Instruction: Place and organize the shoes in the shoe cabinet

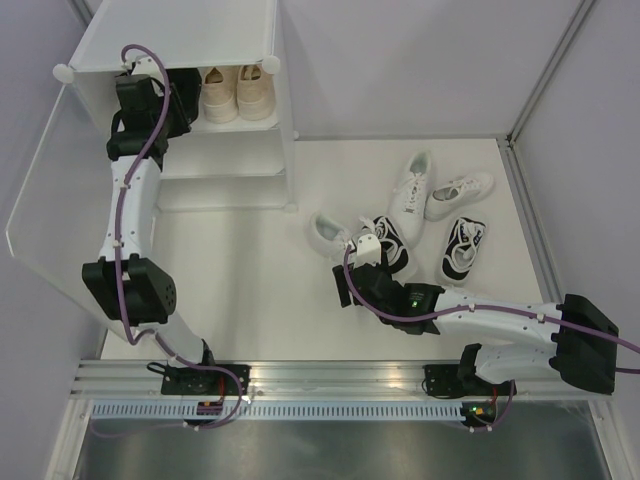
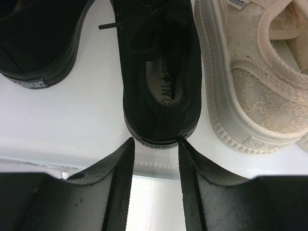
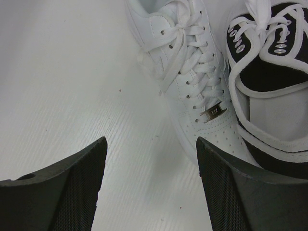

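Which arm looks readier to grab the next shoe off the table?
The right one: its jaws stand open just short of a white shoe on the table, while the left arm reaches into the cabinet.

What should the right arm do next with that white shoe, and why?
Probably shift the right gripper over the white sneaker and lower it: its open jaws hover just beside the toe, and that shoe lies outside the shoe cabinet.

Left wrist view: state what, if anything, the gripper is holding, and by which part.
Nothing is held. The left gripper has its jaws apart behind the heel of the middle black shoe, nothing between them.
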Action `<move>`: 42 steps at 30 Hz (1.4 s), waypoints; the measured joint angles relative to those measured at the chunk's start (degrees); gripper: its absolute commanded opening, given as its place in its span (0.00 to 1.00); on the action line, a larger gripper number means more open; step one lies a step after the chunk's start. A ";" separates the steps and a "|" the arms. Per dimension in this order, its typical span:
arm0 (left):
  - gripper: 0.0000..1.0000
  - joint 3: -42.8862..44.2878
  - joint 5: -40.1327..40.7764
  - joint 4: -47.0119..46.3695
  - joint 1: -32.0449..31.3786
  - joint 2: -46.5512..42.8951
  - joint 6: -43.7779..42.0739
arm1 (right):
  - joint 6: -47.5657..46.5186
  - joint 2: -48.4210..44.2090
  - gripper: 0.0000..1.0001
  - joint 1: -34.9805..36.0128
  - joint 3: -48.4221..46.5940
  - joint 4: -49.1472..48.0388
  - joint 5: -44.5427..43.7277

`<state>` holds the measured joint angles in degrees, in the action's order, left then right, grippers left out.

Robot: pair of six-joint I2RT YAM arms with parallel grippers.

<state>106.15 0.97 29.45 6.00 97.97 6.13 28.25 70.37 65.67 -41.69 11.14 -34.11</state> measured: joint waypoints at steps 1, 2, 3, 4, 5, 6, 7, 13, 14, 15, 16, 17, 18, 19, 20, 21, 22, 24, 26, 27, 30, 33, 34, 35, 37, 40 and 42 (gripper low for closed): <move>0.48 0.00 0.11 -0.04 -0.04 0.02 0.00 | 0.00 0.00 0.79 0.00 0.02 0.00 0.00; 0.50 0.00 0.55 -0.04 -0.07 0.02 0.00 | 0.02 0.00 0.79 0.00 0.04 0.00 -0.02; 0.52 0.00 1.07 -0.04 -0.13 0.02 0.00 | 0.02 0.00 0.79 0.00 0.04 0.00 -0.02; 0.53 -0.04 2.12 -0.02 -0.22 0.00 0.00 | 0.00 0.02 0.79 0.00 0.04 0.00 -0.02; 0.53 -0.20 3.39 -0.17 -0.33 -0.07 0.02 | 0.02 0.04 0.79 0.00 0.04 -0.02 -0.02; 0.53 -0.90 5.86 -1.27 -0.37 -0.20 0.04 | 0.02 0.11 0.79 0.00 0.04 -0.02 -0.02; 0.53 -1.38 7.93 -2.32 -0.33 -0.20 0.04 | 0.00 0.22 0.79 0.00 0.04 -0.02 -0.02; 0.54 -4.20 20.22 -8.96 1.64 -0.20 1.29 | 0.02 0.74 0.79 0.00 0.09 0.00 0.00; 0.54 -4.44 21.33 -9.42 1.92 -0.20 1.53 | 0.02 0.74 0.79 0.00 0.11 -0.02 0.00; 0.54 -4.68 21.99 -9.90 2.19 -0.17 1.73 | 0.02 0.74 0.79 0.02 0.13 -0.02 0.00; 0.54 -4.76 22.29 -10.10 2.36 -0.17 1.79 | 0.02 0.74 0.79 0.00 0.17 -0.02 -0.02; 0.55 -4.76 22.49 -10.32 2.40 -0.17 1.88 | 0.02 0.74 0.79 0.00 0.22 0.00 -0.02; 0.57 -4.76 22.40 -10.67 2.40 -0.17 1.97 | 0.02 0.72 0.79 0.00 0.33 -0.07 -0.02; 0.59 -4.76 22.12 -10.93 2.38 -0.17 1.99 | 0.02 0.72 0.79 0.00 0.44 -0.07 -0.04; 0.61 -4.76 21.33 -11.23 2.38 -0.17 2.14 | 0.04 0.72 0.79 0.02 0.59 -0.02 -0.04; 0.67 -4.76 20.96 -11.37 2.34 -0.17 2.23 | 0.04 0.72 0.79 0.00 0.70 -0.02 -0.07; 0.69 -4.92 20.57 -11.43 2.29 -0.28 2.23 | 0.04 0.72 0.79 0.00 0.79 0.02 -0.07; 0.74 -5.55 18.88 -11.54 2.49 -0.90 2.40 | 0.07 0.72 0.79 0.00 0.85 0.00 -0.07; 0.81 -6.14 16.72 -11.39 2.56 -1.86 2.40 | 0.07 0.70 0.79 0.00 0.85 0.00 -0.07; 0.83 -6.27 15.89 -11.08 2.51 -2.49 2.40 | 0.07 0.68 0.79 0.00 0.85 0.00 -0.07; 0.84 -6.27 13.35 -10.45 2.34 -4.33 2.40 | 0.04 0.52 0.79 0.00 0.85 -0.02 -0.07; 0.79 -6.27 12.11 -9.40 2.23 -6.73 2.40 | 0.04 0.26 0.79 0.00 0.85 -0.02 -0.04; 0.75 -6.27 11.93 -9.25 2.23 -7.43 2.43 | 0.04 0.11 0.79 0.00 0.85 -0.02 -0.04; 0.67 -6.27 11.93 -9.16 2.23 -8.09 2.45 | 0.02 -0.09 0.79 0.00 0.85 -0.02 -0.04; 0.63 -6.27 11.87 -9.01 2.23 -8.83 2.64 | 0.02 -0.48 0.79 0.00 0.85 -0.02 -0.04; 0.54 -6.27 10.56 -8.70 2.27 -8.48 2.71 | 0.04 -1.05 0.79 0.00 0.85 -0.02 -0.09; 0.48 -6.21 9.27 -8.50 2.25 -7.41 2.86 | 0.04 -1.31 0.79 0.00 0.96 -0.07 -0.17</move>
<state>99.94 10.24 20.95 8.25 90.56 8.99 28.29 69.06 65.67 -40.73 11.07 -34.28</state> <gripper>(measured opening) 0.527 0.791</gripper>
